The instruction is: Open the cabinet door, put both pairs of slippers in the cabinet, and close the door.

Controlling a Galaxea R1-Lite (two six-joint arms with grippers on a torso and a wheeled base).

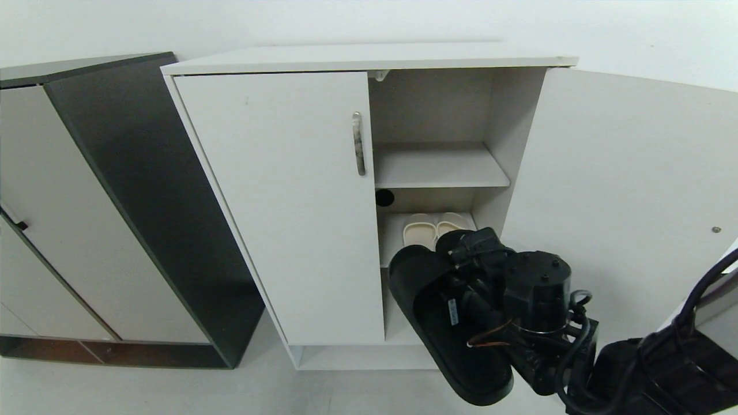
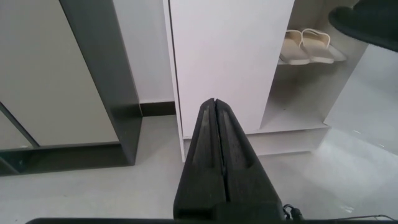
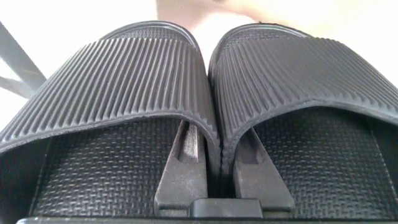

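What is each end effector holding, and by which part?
The right end effector pinches the black slippers together by their adjoining inner edges, its fingers under the straps. The left end effector is shut on nothing.

My right arm (image 1: pixel 634 369) is matte black all over. I see a round, drum-shaped wrist housing (image 1: pixel 536 282) with small screws in its top, thick black cables (image 1: pixel 579 346) looping beside it and one thin orange wire (image 1: pixel 487 340) curling below. The right pincer (image 3: pixel 217 143) has two smooth dark grey fingers (image 3: pixel 185 171) on a black bar. My left pincer (image 2: pixel 214 106) is a finely textured black wedge, split by a thin seam.
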